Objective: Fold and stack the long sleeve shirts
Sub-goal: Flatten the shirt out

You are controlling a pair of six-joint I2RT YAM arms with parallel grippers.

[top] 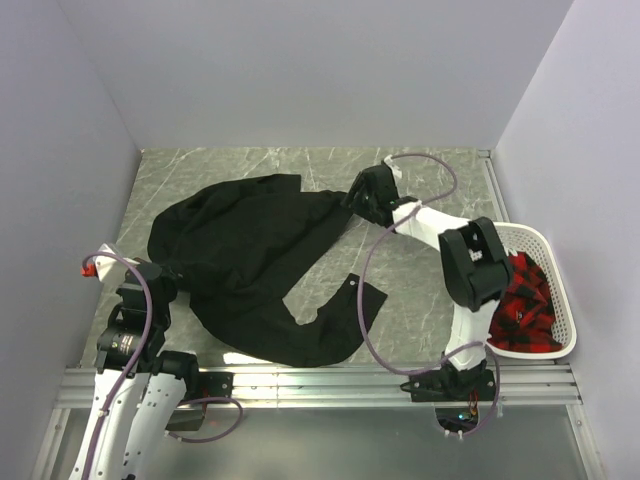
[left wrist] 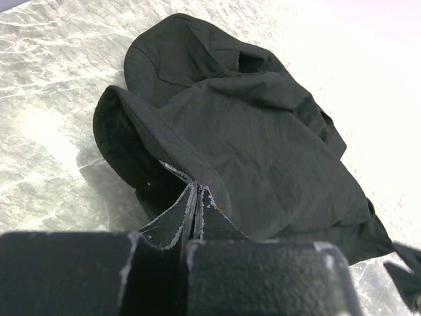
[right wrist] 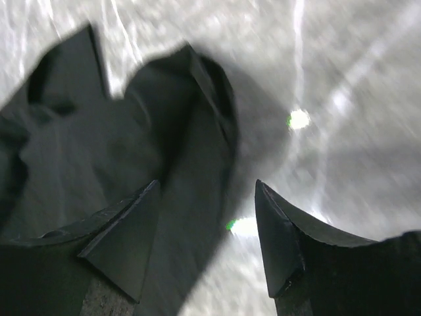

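A plain black long sleeve shirt (top: 250, 250) lies crumpled and spread over the left and middle of the grey marble table (top: 420, 290). My left gripper (top: 165, 272) is at the shirt's left edge. In the left wrist view its jaws (left wrist: 198, 189) are shut, pinching a raised fold of the black shirt (left wrist: 263, 145) beside a small white label. My right gripper (top: 365, 195) hovers over the shirt's far right corner. In the blurred right wrist view it (right wrist: 207, 184) is open and empty, one finger over the cloth (right wrist: 99, 164) and the other over bare table.
A white plastic basket (top: 540, 235) stands at the table's right edge, holding a red and black plaid garment (top: 525, 300). Pale walls close off the left, back and right. A metal rail runs along the near edge.
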